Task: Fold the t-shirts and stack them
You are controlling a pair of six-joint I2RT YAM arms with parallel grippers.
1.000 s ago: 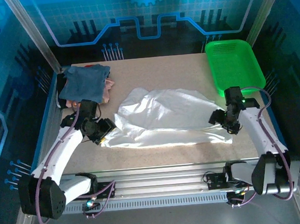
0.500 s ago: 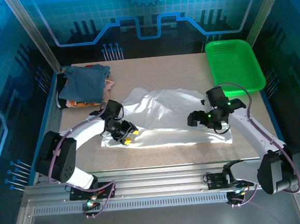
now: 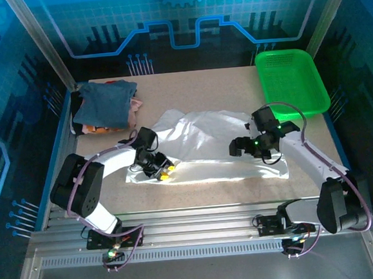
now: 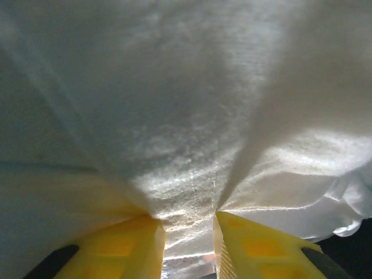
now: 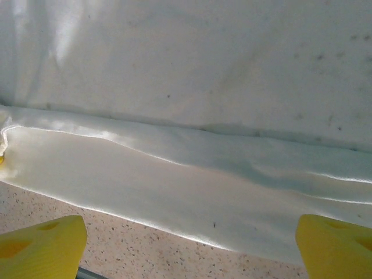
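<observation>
- The white t-shirt (image 3: pixel 206 138) lies spread across the middle of the tabletop (image 3: pixel 195 80), rumpled and not yet folded. I judge it has been laid out flat so that its edges can be picked up and turned over.
- The folded t-shirts (image 3: pixel 106 104) sit in a pile at the far left corner, slate-blue on top with pink and orange showing beneath. They are well apart from the white one, which keeps the working area free and gives the stack a place to grow.
- The green basket (image 3: pixel 292 83) stands at the far right corner, away from both of my arms.
- My left gripper (image 3: pixel 160 172) is down on the near-left part of the white t-shirt. In the left wrist view its yellow fingers (image 4: pixel 125 244) stand close together with a ridge of cloth pinched up between them, and creases fan out from the pinch, so I read this as a grip on the shirt.
- My right gripper (image 5: pixel 189 226) hangs over the shirt's right half, near its front hem, with its jaws spread wide and holding nothing. Below it are the hem and a strip of bare tabletop.
- My guess is that the right side needs a matching hold before any fold — one pinch alone would only drag the cloth.
</observation>
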